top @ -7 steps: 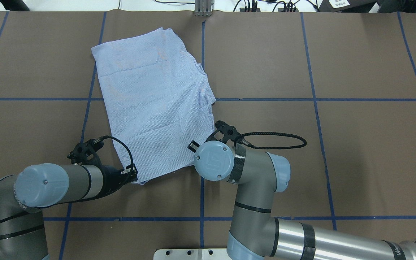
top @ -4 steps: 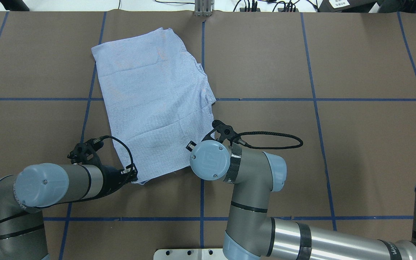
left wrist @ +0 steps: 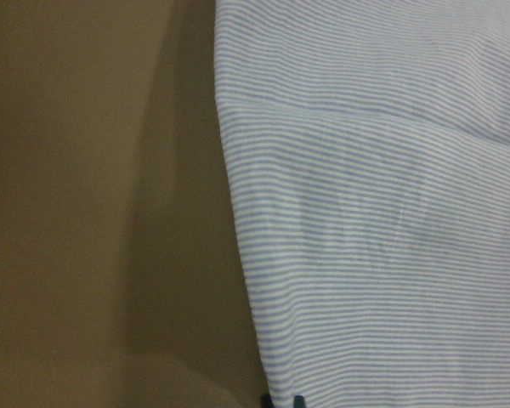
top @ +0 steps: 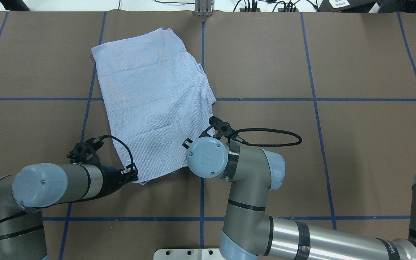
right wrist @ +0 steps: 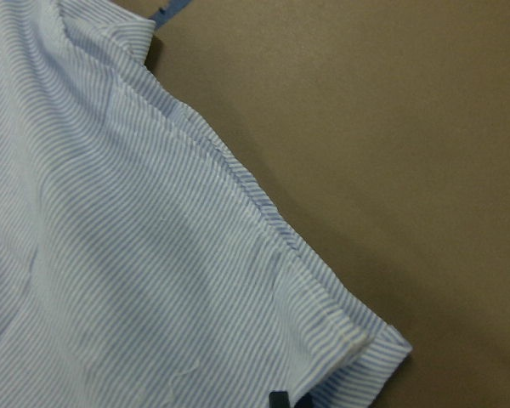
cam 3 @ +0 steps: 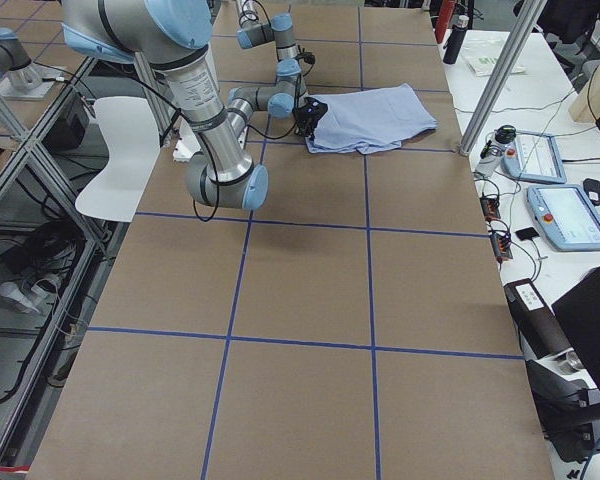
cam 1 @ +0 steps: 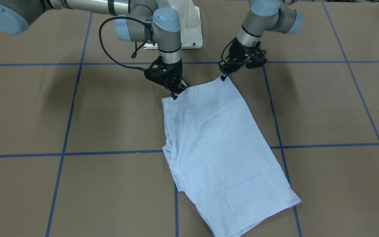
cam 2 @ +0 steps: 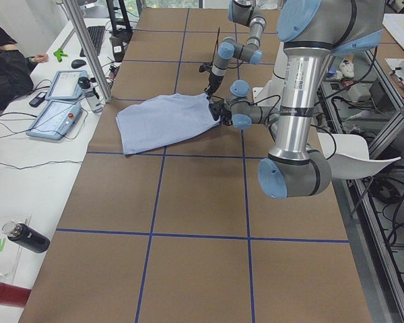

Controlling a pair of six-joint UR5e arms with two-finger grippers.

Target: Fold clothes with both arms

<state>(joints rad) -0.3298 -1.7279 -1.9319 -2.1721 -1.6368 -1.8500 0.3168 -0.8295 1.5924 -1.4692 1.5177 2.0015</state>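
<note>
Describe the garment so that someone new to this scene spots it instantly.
On the brown paper-covered table crossed by blue tape lines, left of centre in the overhead view, lies a light blue-and-white finely striped shirt folded into a slanted rectangle. It is the only cloth there, with the black left gripper and right gripper at its near corners.

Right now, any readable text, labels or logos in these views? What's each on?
None readable.
Logo on joint cap of right arm: embossed, letters illegible.
Lettering along right arm and left arm: too small, partly cut off.
White label, overhead view's top right: blurred.
No text showing on shirt.
</note>
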